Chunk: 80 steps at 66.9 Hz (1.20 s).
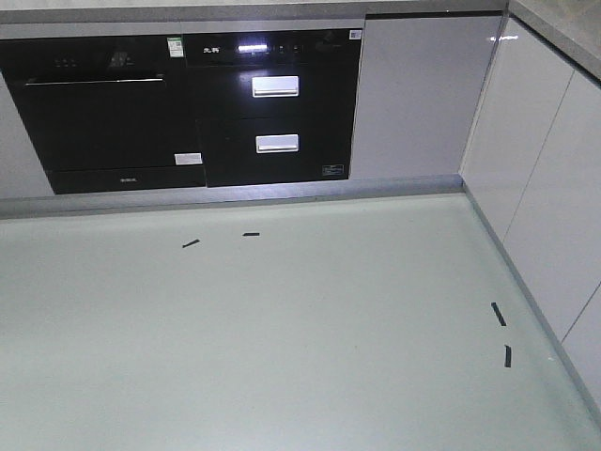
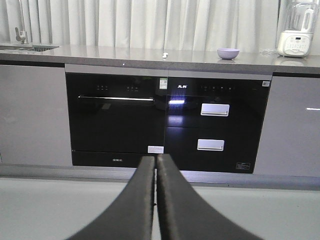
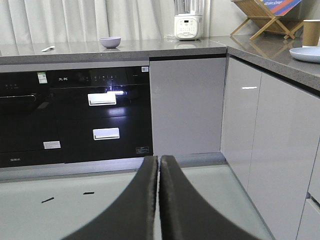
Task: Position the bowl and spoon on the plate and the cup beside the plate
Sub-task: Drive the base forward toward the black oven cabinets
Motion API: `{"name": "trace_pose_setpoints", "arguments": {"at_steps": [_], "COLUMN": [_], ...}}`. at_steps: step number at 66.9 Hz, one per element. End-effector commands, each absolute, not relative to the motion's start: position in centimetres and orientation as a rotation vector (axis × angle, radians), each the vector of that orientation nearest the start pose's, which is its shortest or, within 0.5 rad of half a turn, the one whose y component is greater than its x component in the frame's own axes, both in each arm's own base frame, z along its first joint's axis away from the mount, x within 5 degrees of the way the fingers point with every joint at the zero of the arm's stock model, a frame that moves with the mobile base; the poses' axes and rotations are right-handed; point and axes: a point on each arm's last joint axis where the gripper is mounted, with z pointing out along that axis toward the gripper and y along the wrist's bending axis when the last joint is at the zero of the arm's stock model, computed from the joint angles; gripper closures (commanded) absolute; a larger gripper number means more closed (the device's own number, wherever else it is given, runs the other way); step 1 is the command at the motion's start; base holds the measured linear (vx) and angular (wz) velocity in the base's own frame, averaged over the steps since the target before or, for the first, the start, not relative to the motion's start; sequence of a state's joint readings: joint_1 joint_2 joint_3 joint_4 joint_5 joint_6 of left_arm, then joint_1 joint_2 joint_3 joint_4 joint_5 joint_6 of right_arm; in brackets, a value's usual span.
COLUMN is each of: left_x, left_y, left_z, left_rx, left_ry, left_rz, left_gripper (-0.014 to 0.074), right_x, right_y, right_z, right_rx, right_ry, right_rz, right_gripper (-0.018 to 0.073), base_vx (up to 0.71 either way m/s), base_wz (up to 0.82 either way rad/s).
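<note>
The lavender bowl (image 2: 228, 53) (image 3: 110, 42) stands on the far grey counter above the black ovens. A small pale spoon (image 2: 164, 55) (image 3: 48, 48) lies on the same counter to the bowl's left. On the side counter at the right rests the pale blue plate (image 3: 306, 54), with the brown paper cup (image 3: 311, 33) just behind it. My left gripper (image 2: 155, 159) is shut with nothing in it, high over the floor and far from the counter. My right gripper (image 3: 159, 159) is likewise shut and empty. None of the task's objects show in the front view.
A white blender (image 2: 296, 31) (image 3: 188, 20) stands on the far counter right of the bowl, and a wooden rack (image 3: 265, 17) sits in the corner. A sink (image 2: 27, 46) is at the far left. Black ovens (image 1: 188, 108) and grey cabinets (image 1: 554, 188) border the pale floor (image 1: 282, 338), which bears black tape marks (image 1: 499, 315).
</note>
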State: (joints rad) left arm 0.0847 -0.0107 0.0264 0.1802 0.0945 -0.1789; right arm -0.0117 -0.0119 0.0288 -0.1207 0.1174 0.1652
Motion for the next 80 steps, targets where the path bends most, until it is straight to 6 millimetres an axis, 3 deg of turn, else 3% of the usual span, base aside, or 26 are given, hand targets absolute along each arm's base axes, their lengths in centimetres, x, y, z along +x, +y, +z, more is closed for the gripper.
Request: {"name": "trace_pose_setpoints", "arguments": {"at_steps": [1,80], "left_x": [5.62,5.62], "left_y": [0.5,0.5], "left_z": [19.71,19.71], "left_rx": [-0.076,-0.076], "left_ry": [1.521,1.521], "left_rz": [0.06,0.06], "left_gripper": [0.0602,0.0602], "right_x": [5.63,5.63], "right_y": [-0.12,-0.12], "right_z": [19.75,19.74], "right_rx": [0.033,0.033], "right_ry": [1.549,1.551], "right_rz": [0.006,0.006], "right_gripper": [0.0561,0.0561], "base_vx": [0.02,0.07], "base_wz": [0.0,0.0]}}
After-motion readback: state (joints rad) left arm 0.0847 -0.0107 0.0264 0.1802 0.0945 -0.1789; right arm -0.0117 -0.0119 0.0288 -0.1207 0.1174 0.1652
